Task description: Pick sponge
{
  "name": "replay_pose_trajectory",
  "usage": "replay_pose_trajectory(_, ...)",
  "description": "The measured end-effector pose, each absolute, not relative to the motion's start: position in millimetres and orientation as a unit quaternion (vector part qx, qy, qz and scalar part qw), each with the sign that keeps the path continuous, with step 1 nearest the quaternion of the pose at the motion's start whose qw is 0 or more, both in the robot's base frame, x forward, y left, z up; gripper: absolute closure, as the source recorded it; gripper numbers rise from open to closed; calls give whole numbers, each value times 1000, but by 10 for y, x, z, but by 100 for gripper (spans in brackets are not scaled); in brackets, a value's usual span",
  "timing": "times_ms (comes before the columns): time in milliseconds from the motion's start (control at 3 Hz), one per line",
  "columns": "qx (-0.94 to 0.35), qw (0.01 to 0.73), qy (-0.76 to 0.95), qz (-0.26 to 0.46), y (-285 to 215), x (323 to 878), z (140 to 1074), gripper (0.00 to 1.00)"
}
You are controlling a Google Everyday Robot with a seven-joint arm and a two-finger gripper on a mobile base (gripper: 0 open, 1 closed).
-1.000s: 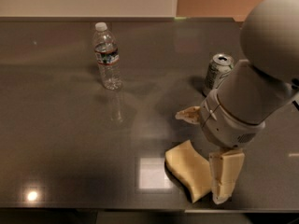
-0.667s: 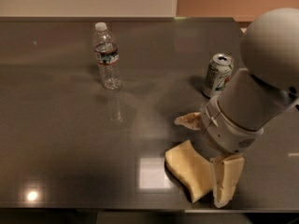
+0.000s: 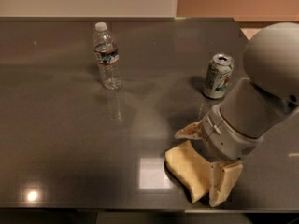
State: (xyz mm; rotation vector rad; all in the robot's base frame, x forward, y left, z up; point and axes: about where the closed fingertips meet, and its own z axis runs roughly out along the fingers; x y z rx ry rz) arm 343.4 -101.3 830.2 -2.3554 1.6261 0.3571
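The sponge (image 3: 186, 168) is a pale yellow foam block with wavy sides, lying flat on the dark table near its front edge. My gripper (image 3: 200, 168) hangs over it from the right on a large grey-white arm. One cream finger (image 3: 188, 131) sits just behind the sponge. The other finger (image 3: 224, 183) stands at its near right end and touches or nearly touches it. The fingers are spread with the sponge between them. The sponge rests on the table.
A soda can (image 3: 217, 76) stands upright behind the gripper at the right. A clear water bottle (image 3: 107, 56) stands upright at the back left. The table's front edge (image 3: 140, 208) runs close below the sponge.
The arm has come down a little, uncovering the soda can. The far finger has come slightly closer to the sponge. The sponge has not moved.
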Motion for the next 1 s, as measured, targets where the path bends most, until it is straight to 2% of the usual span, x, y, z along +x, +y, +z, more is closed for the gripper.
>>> replay_pose_trajectory(1000,-792,139,581,124,-1087,3606,8640,87)
